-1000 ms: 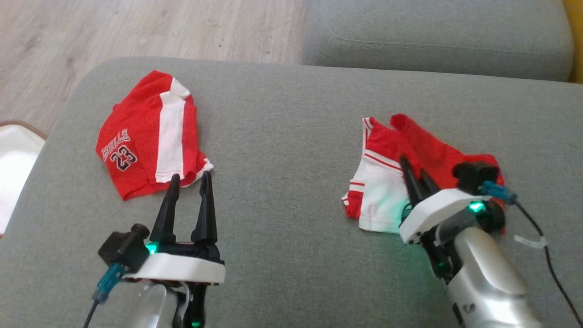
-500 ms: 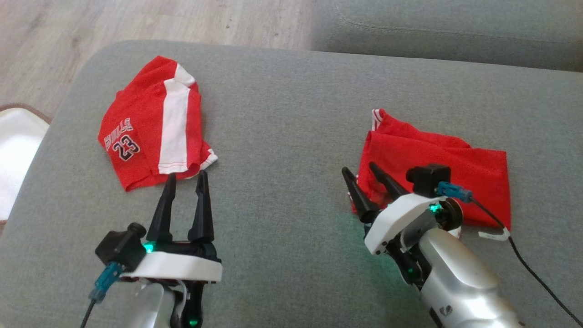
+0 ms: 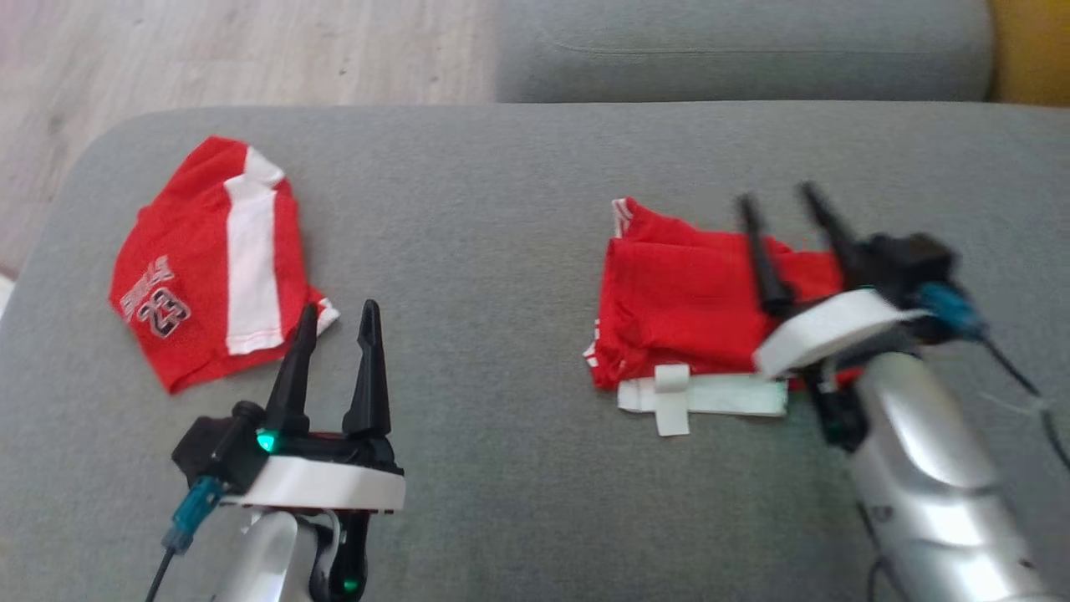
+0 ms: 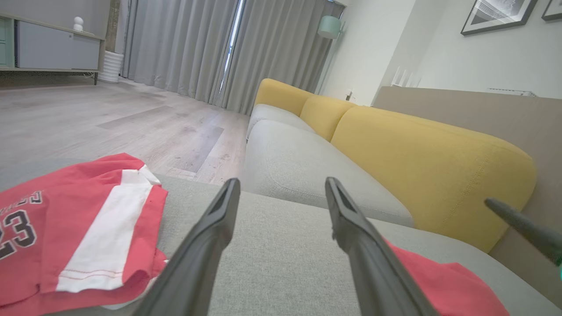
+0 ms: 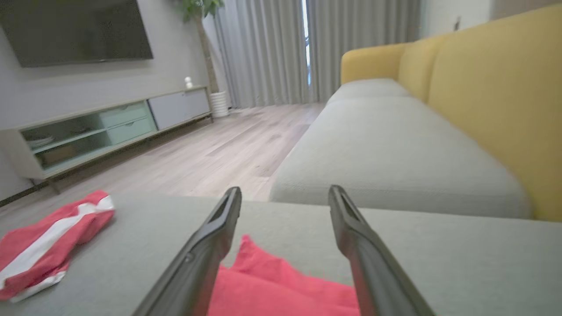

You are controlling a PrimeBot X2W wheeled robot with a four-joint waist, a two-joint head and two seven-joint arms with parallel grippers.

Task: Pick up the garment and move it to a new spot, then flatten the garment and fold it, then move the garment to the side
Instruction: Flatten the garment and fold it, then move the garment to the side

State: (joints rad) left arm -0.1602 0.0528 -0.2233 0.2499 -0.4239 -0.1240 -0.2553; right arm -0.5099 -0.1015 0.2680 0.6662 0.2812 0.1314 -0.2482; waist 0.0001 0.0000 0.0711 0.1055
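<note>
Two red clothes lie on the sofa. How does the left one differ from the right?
The left garment shows a white stripe and number 23; the right garment shows plain red with a white band at its near edge. The left garment has an uneven outline; the right garment is folded roughly rectangular. Both are red, on the cushion.

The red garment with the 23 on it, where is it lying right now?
In the head view the red garment lies on the left of the grey cushion, just beyond the fingertips of the left gripper.
</note>
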